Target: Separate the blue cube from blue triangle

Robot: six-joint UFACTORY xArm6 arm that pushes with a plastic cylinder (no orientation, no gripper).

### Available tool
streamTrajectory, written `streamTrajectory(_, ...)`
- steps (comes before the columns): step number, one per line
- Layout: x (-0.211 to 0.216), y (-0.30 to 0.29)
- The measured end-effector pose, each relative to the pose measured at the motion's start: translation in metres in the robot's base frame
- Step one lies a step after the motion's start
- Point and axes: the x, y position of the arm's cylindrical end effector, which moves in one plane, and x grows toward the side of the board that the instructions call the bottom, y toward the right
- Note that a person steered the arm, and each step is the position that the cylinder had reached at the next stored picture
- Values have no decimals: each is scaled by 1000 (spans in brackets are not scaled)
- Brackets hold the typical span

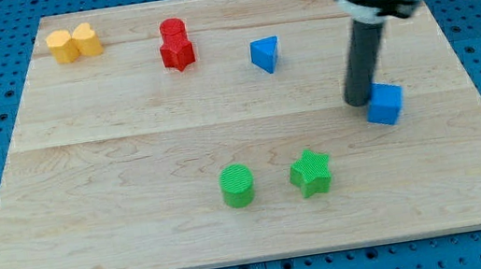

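The blue cube (385, 103) lies at the view's right on the wooden board (130, 150). The blue triangle (265, 54) lies up and to the left of it, well apart. My tip (358, 101) rests on the board just left of the blue cube, touching or almost touching its left side. The rod rises to the arm's grey and black body at the view's top right.
Two yellow blocks (74, 43) sit together at the top left. A red cylinder (172, 31) and a red star (177, 53) touch at the top middle. A green cylinder (237, 185) and a green star (311, 173) lie near the bottom middle.
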Motion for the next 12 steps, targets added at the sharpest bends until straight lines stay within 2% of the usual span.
streamTrajectory(1,-18,5)
streamTrajectory(2,-9,40)
streamTrajectory(3,21,65)
streamTrajectory(4,31,32)
streamTrajectory(5,6,29)
streamTrajectory(7,32,31)
streamTrajectory(9,33,-36)
streamTrajectory(10,54,-1)
streamTrajectory(11,67,-27)
streamTrajectory(12,30,-23)
